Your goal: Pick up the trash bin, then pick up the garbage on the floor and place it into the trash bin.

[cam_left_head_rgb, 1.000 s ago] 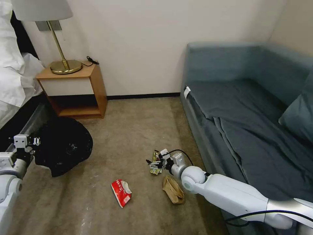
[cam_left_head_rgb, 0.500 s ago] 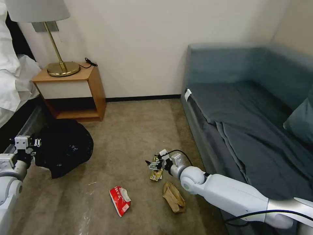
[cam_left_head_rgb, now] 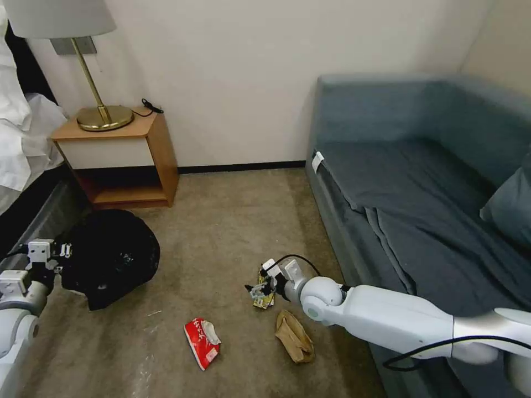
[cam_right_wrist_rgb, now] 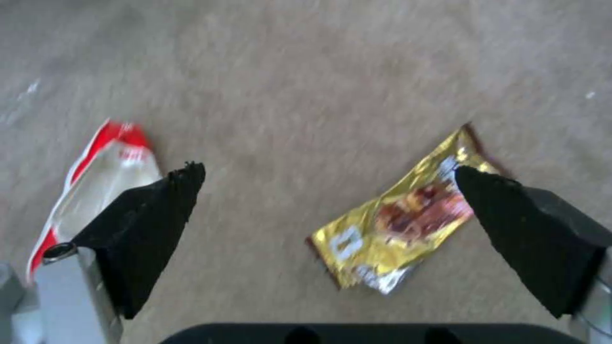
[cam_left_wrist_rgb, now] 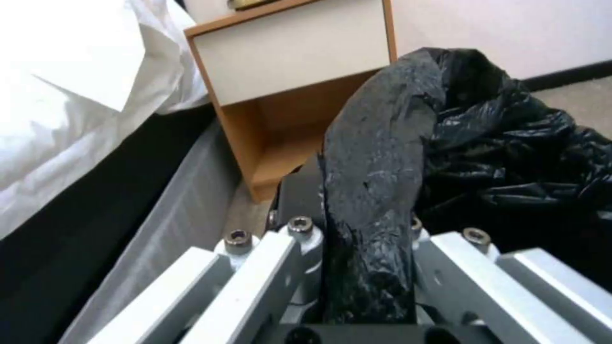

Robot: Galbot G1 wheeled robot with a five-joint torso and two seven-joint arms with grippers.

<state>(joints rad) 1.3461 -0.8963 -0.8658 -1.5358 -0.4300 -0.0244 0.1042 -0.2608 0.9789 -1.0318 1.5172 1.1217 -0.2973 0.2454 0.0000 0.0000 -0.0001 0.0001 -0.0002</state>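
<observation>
While your left gripper point(cam_left_wrist_rgb: 366, 267) stays clamped on the trash bin point(cam_left_head_rgb: 110, 254)'s black liner at nine o'clock, your right gripper point(cam_left_head_rgb: 259, 288) has sunk toward the carpet; its jaws stand wide, with the gold snack wrapper point(cam_right_wrist_rgb: 398, 224) beside one pad, not yet gripped. I judge no grasp imminent. The red wrapper point(cam_left_head_rgb: 202, 342) lies at six o'clock, its white lettering unreadable; the tan paper bag point(cam_left_head_rgb: 294, 336) sits beside it.
</observation>
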